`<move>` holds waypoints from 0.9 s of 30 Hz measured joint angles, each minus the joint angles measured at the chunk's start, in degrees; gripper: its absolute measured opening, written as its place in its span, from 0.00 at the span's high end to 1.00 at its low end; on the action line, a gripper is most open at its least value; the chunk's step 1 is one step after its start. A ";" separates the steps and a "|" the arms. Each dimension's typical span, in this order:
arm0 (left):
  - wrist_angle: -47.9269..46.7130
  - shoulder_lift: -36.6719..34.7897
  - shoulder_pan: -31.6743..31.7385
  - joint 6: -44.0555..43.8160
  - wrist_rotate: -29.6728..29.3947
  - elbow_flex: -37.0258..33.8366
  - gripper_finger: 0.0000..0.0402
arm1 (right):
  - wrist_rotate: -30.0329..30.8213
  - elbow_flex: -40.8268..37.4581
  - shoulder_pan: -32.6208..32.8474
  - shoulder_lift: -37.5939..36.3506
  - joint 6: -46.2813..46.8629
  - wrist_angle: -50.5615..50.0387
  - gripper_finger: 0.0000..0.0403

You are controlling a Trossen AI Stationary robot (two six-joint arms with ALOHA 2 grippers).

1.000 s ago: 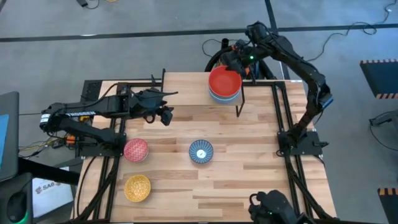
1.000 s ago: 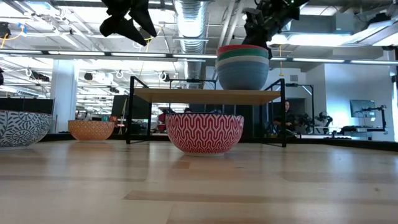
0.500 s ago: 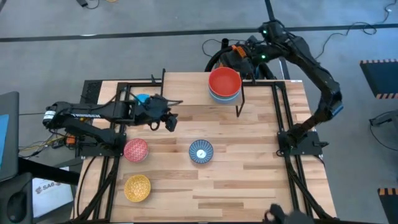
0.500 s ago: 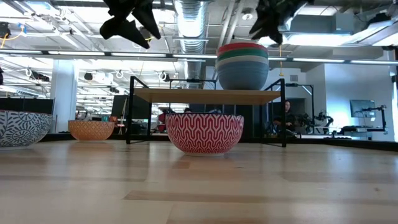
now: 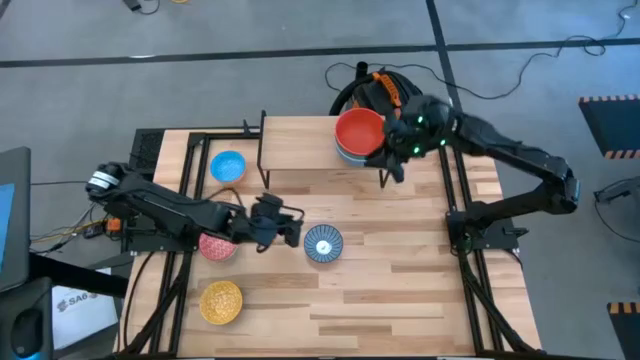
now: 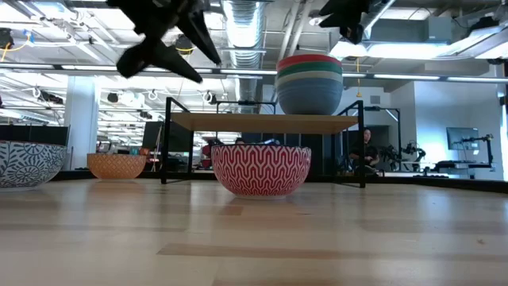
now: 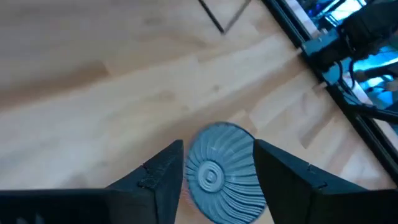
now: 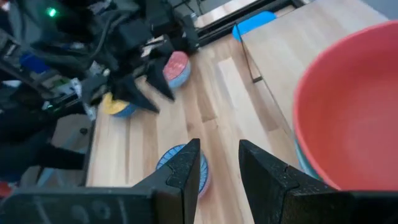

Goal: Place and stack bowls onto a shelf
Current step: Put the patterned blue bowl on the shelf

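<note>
Wooden surface [image 5: 400,290]: left hand [image 5: 291,234], fingers spread, hovers just beside the patterned bowl [image 5: 323,244] to grasp it; right hand [image 5: 392,162], fingers parted, waits beside the shelf's [image 5: 300,145] stacked bowls [image 5: 360,135].

Red bowl [image 5: 360,130] atop stack, blue-white patterned bowl [image 5: 323,243], pink bowl [image 5: 217,243], yellow bowl [image 5: 221,301], light blue bowl [image 5: 228,166].

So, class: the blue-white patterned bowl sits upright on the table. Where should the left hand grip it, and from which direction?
Probably by the rim, from above. The blue-white patterned bowl stands upright, mouth up, with bare table all round. The left hand hovers open beside it; one finger could go inside the rim, the other outside, pinching the thin wall.
</note>
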 joint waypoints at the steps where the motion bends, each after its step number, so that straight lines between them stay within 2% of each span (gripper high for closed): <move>1: 1.55 1.39 -0.06 -0.94 1.05 0.08 0.57 | 1.26 -1.22 1.53 -0.04 0.12 1.76 0.66; 4: 3.67 4.46 -0.48 -4.35 2.75 1.31 0.60 | 6.69 -3.58 6.04 0.47 -0.79 5.76 0.66; 6: 3.81 5.86 -1.03 -6.50 2.88 2.86 0.60 | 12.61 -5.24 9.29 1.16 -1.72 9.11 0.66; 10: 1.40 7.87 -2.39 -5.18 2.72 7.84 0.60 | 21.48 -6.99 14.75 3.46 -1.60 10.71 0.66; 15: -5.56 7.94 -3.96 -2.41 -0.63 11.80 0.60 | 22.58 -9.06 20.01 4.56 2.94 12.48 0.66; 18: -8.81 7.80 -4.56 -2.16 -3.16 12.45 0.60 | 26.41 -9.97 22.48 4.81 4.63 11.50 0.66; 22: -11.70 7.77 -4.56 -1.77 -1.22 12.54 0.60 | 32.07 -9.73 25.22 6.30 4.78 16.20 0.66; 27: -11.75 7.53 -5.27 -0.01 1.03 12.50 0.60 | 29.02 -9.66 27.29 8.79 4.73 24.13 0.66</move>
